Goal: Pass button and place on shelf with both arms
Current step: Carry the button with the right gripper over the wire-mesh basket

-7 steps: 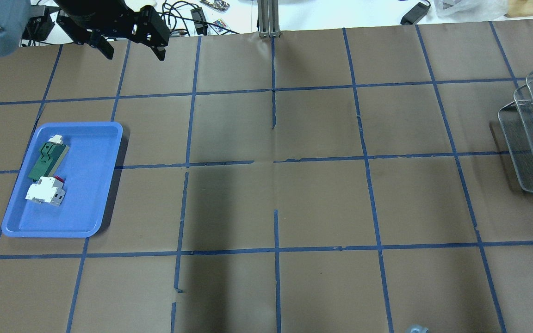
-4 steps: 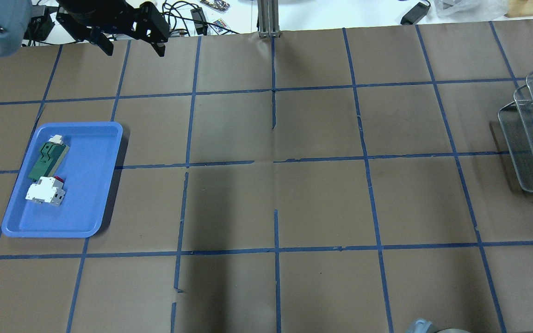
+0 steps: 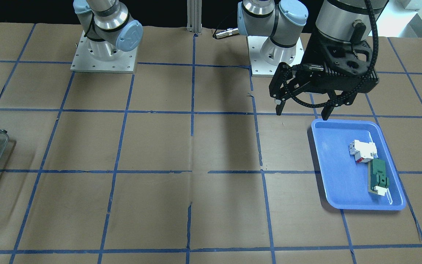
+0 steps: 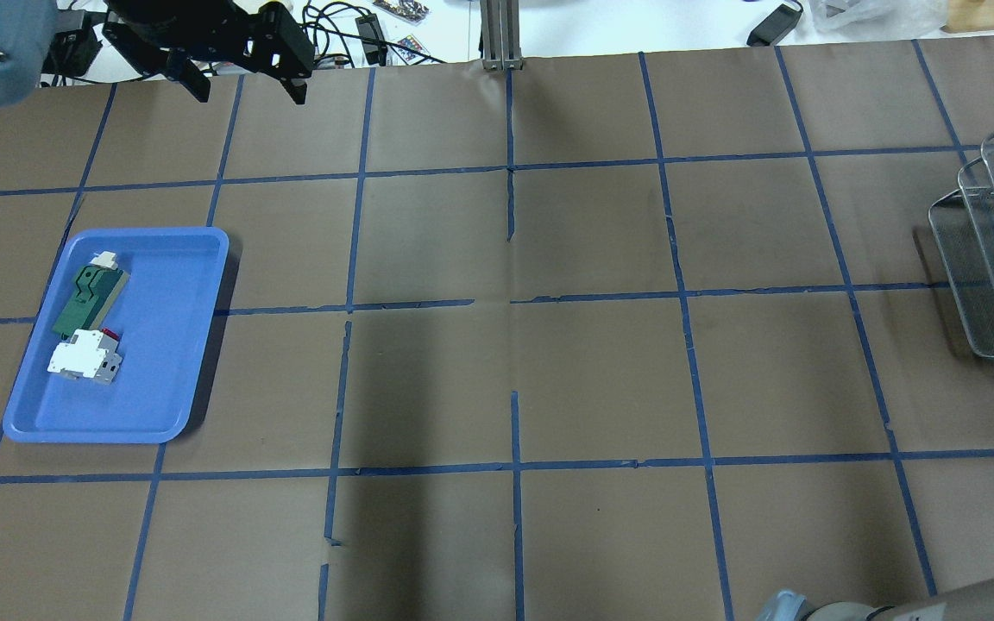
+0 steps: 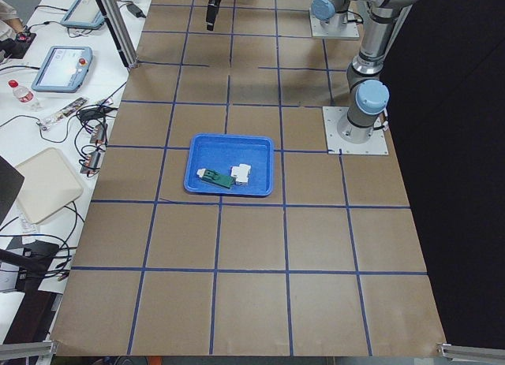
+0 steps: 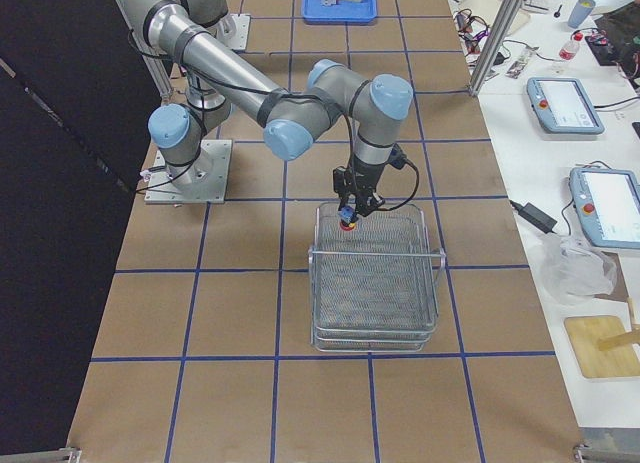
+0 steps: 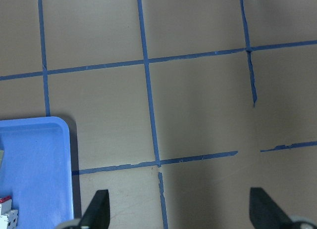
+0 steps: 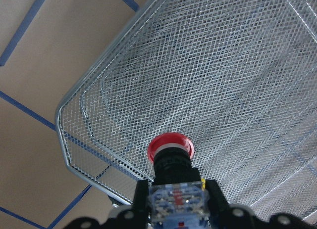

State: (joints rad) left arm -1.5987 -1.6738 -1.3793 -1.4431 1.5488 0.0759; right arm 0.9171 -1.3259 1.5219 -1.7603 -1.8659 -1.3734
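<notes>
The button (image 8: 171, 146), with its red cap, black collar and blue-and-clear block, is held cap-down in my right gripper (image 8: 177, 204), which is shut on it. It hangs over the grey wire-mesh shelf (image 8: 237, 75), near one rounded corner. The exterior right view shows the button (image 6: 347, 220) above the end of the shelf (image 6: 375, 283) nearest the robot. My left gripper (image 3: 302, 112) is open and empty, raised above the table by the blue tray's edge toward the table's middle. It also shows in the overhead view (image 4: 250, 95) and the left wrist view (image 7: 179, 211).
The blue tray (image 3: 330, 176) holds a white boxy component (image 3: 362, 151) and a green block (image 3: 378, 178). The shelf (image 4: 993, 259) stands at the table's right end in the overhead view. The right arm's elbow (image 4: 911, 604) enters at the bottom right. Cables lie beyond the table's far edge.
The button and the right gripper tip have left the overhead view at the shelf. The right arm's elbow has come in at the bottom right. My left gripper has barely moved.
</notes>
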